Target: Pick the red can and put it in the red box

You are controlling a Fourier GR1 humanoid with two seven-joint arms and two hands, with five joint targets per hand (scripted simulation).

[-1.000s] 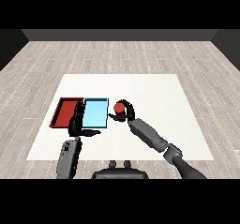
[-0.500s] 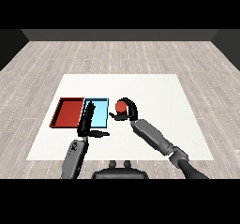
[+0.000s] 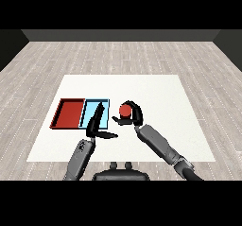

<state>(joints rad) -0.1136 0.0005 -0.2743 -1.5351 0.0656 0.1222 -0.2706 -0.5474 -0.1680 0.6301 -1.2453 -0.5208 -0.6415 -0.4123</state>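
Carrying the red can, we have our right hand with fingers curled round it, just right of the light blue tray. Our left hand hangs over that tray, fingers straight. We should clear those fingers and release only above the red tray on the left, on the counter.

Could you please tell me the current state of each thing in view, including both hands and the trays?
Red can: upright, held in the right hand, right of the blue tray.
Right hand: curled round the can.
Left hand: fingers straight, holding nothing, over the blue tray's near edge.
Red tray: flat on the table, nothing in it.
Blue tray: flat beside the red tray, no can in it.
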